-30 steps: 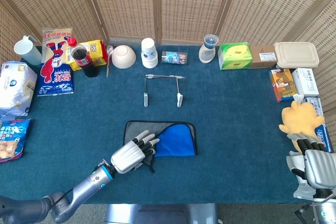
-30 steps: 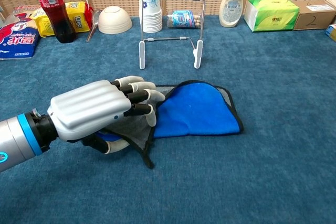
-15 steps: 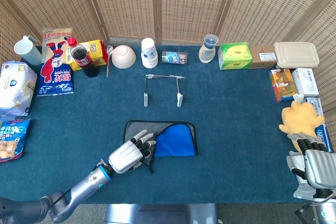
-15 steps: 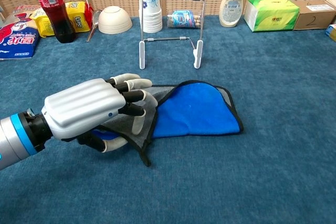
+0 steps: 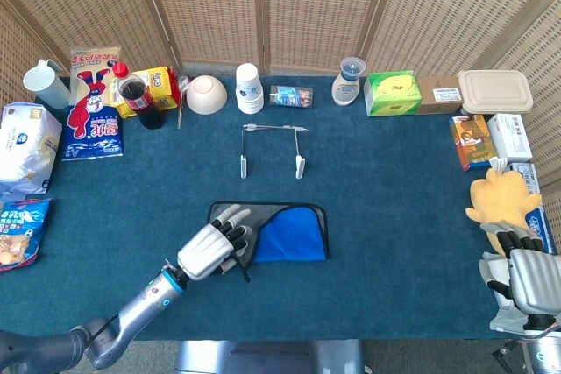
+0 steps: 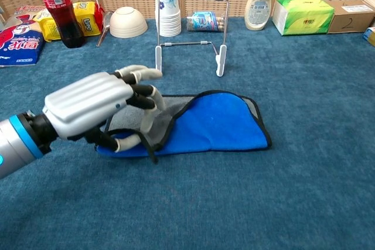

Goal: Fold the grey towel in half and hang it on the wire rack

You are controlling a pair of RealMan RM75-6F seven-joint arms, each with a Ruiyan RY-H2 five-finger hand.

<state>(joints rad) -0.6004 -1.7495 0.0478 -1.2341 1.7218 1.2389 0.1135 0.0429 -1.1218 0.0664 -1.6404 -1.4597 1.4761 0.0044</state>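
On the far left, snack bags (image 5: 95,102) and a cola bottle (image 6: 57,6) are seen at the back edge of the blue surface (image 5: 394,216). The left robot hand (image 6: 94,110) is curled over the towel (image 6: 211,122), and a grey corner appears pinched between thumb and fingers and lifted slightly. The towel is laid flat at the middle front, long axis running left to right, blue side partly exposed, its bulk extending rightward from that hand. The wire rack (image 6: 190,33) is stood directly behind the towel, well apart. The right robot hand (image 5: 526,273) is parked at the far right edge, fingers curled in, nothing held. The left hand is judged far nearer.
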